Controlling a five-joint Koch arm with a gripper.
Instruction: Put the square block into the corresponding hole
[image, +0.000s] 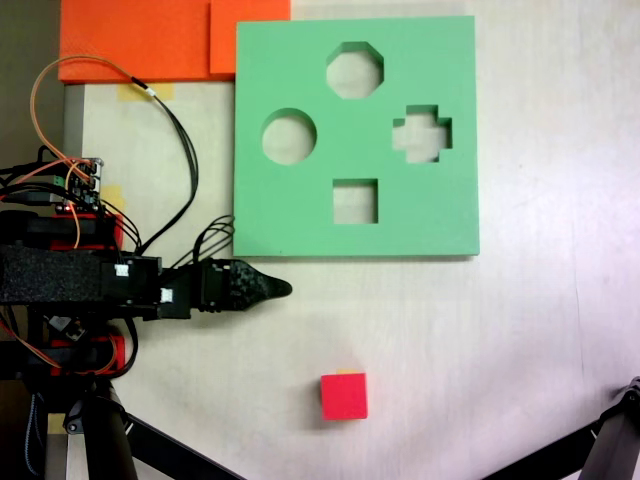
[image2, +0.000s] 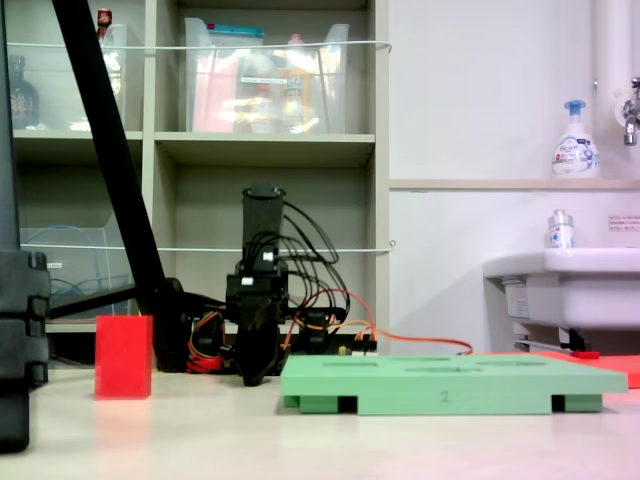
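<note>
From above we see the square block (image: 344, 396), a small bright red cube, sitting alone on the pale counter (image: 530, 330) close to its bottom edge in that fixed view, well apart from everything else. The green foam board (image: 300, 215) lies flat toward the top edge of the counter, and the corresponding hole (image: 355, 201), its square cut-out, is the one nearest the board's lower edge, with the round cut-out (image: 289, 136), the octagonal cut-out (image: 355, 70) and the cross-shaped cut-out (image: 421, 133) farther up. The arm (image: 60, 275) reaches in from the left edge of the counter, and the gripper (image: 278, 289) ends in a single dark point just below the board's lower left corner, between the board and the block but touching neither. Its jaws lie one over the other for us, so we cannot tell whether they are spread or pressed together, and nothing sits between them. In the low fixed view the gripper (image2: 254, 378) points down close to the counter (image2: 320, 440), the block (image2: 124, 356) stands to its left, and the board (image2: 450, 385) lies to its right. Orange foam sheets (image: 140, 40) rest at the top left corner of the counter.
</note>
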